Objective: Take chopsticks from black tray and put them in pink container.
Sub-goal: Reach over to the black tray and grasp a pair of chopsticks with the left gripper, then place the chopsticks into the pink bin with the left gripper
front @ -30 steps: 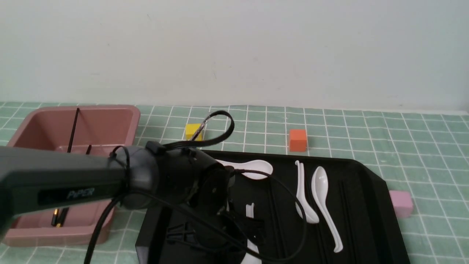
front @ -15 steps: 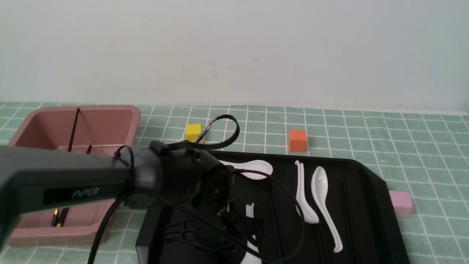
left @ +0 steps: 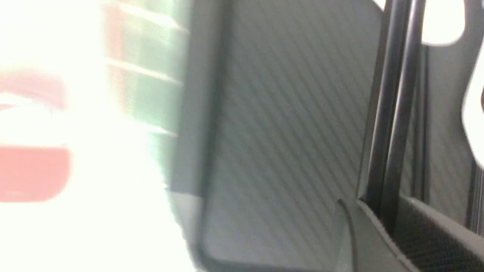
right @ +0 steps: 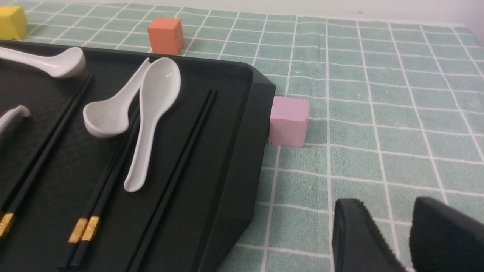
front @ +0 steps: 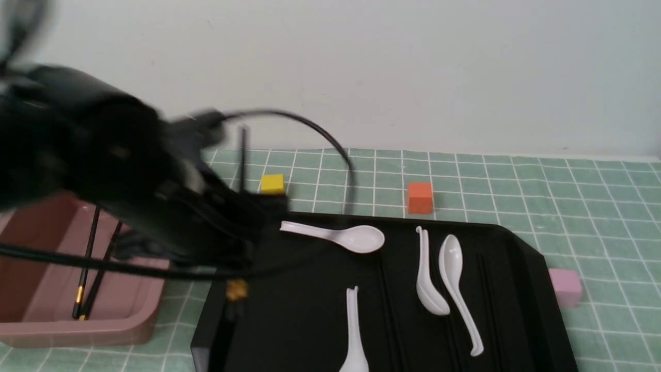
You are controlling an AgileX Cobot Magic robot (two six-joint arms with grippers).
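Observation:
My left gripper, blurred by motion, hangs over the black tray's left edge, beside the pink container. It is shut on two black chopsticks that stand nearly upright, gold band low. In the left wrist view the two chopsticks run out from between the fingers of my left gripper. Two more chopsticks lean inside the container. More chopsticks lie on the tray's floor. My right gripper is open over the tablecloth, right of the tray.
Several white spoons lie in the tray. A yellow cube and an orange cube sit behind it. A pale pink cube touches the tray's right side. The left arm's cable loops over the tray's back edge.
The left gripper closed on the chopsticks low in the tray, then rose and swung left toward the pink container with them. A spoon it covered now shows.

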